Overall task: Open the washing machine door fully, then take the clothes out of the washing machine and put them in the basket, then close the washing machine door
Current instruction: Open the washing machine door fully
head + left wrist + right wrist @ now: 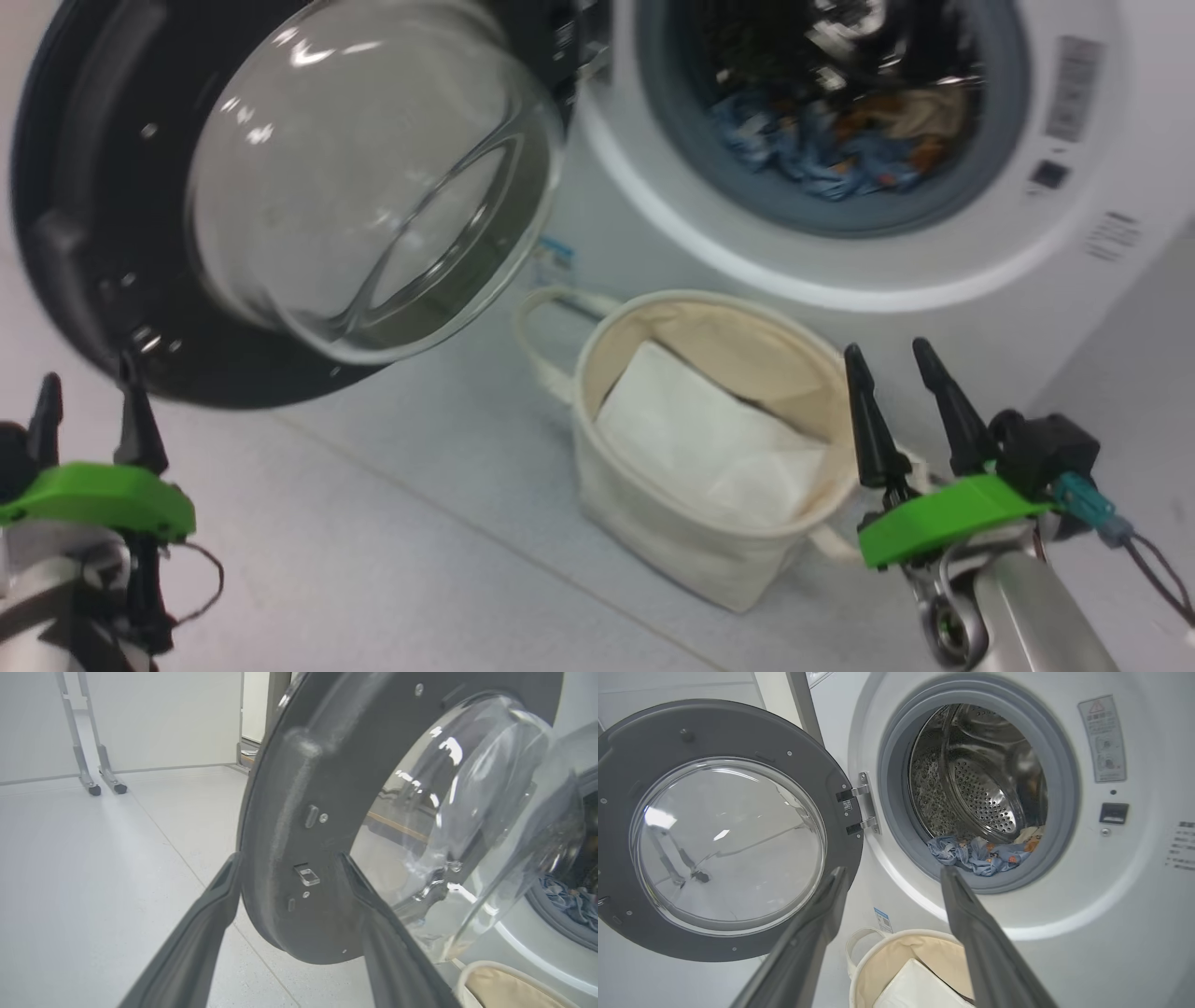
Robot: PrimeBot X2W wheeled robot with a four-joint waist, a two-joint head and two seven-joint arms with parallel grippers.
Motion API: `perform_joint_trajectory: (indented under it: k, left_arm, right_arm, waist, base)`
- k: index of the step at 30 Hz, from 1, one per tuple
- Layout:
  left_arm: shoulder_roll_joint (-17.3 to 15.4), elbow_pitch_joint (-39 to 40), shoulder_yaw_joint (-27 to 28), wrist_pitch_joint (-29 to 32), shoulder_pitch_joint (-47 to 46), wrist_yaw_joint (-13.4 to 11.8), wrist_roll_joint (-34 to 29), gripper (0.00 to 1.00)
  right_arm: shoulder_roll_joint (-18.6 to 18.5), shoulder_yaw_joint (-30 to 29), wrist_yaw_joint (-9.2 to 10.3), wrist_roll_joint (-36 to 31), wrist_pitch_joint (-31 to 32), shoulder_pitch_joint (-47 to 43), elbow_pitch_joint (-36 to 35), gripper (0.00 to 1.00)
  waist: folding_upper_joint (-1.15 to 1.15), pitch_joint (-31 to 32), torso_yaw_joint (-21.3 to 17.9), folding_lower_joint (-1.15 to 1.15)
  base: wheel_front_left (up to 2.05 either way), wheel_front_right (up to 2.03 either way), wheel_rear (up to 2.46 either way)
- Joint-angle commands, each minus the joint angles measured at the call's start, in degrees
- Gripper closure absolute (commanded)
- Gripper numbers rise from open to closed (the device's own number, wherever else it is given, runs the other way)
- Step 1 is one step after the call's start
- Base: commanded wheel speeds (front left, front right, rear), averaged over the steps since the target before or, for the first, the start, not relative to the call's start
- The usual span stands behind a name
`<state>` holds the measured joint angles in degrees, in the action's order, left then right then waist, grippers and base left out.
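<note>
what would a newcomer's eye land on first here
The washing machine door, black-rimmed with a bulging glass window, stands wide open at the upper left of the head view. Right of it, the clothes, blue and cream, lie in the drum of the washing machine. On the floor below stands the basket, holding a folded white sheet.

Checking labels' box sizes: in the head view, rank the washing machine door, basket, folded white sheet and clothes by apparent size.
1. Washing machine door (nearest camera)
2. Basket
3. Folded white sheet and clothes: too alike to rank
</note>
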<state>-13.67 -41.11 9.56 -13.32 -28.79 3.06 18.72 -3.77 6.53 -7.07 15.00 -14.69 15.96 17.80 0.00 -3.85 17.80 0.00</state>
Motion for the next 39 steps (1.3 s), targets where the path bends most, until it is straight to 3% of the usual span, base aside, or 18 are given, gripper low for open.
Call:
perform_joint_trajectory:
  k: [1, 9, 16, 25, 39]
  left_arm:
    - [-2.7, 5.04, 0.92, 1.11, 0.83, 0.32, -0.53, 0.0]
    - [-0.85, 18.72, 0.22, 6.94, 8.89, 0.63, 1.35, 0.0]
    - [-2.12, 27.01, -2.9, 8.87, 12.84, 2.95, 2.14, 0.0]
    - [-3.98, 27.24, -3.31, 10.03, 12.99, 3.19, 3.46, 0.0]
    - [-6.02, 24.48, -4.16, 7.71, 15.82, 4.17, 8.42, 0.0]
  right_arm:
    - [0.77, 1.56, -0.42, 0.4, -0.3, -0.35, -1.43, 0.0]
    - [0.87, 1.7, -0.42, 0.59, -0.3, -1.09, -1.7, 0.0]
    - [0.88, 2.36, -0.42, 1.11, -0.3, 0.28, -1.82, 0.0]
    - [0.89, 2.01, -0.42, 0.77, -0.3, 1.09, -1.75, 0.0]
    - [0.89, 1.05, -0.42, -0.19, -0.3, 0.85, -1.48, 0.0]
  waist:
    - [0.0, 4.44, -5.72, 0.0]
    - [0.0, 4.96, -12.8, 0.0]
    - [0.0, 4.15, -19.29, 0.0]
    - [0.0, 4.0, -25.34, 0.0]
    - [0.0, 5.26, -29.16, 0.0]
  base:
    - [0.0, 0.0, 0.0]
    - [0.0, 0.0, 0.0]
    - [0.0, 0.0, 0.0]
    - [0.0, 0.0, 0.0]
    - [0.0, 0.0, 0.0]
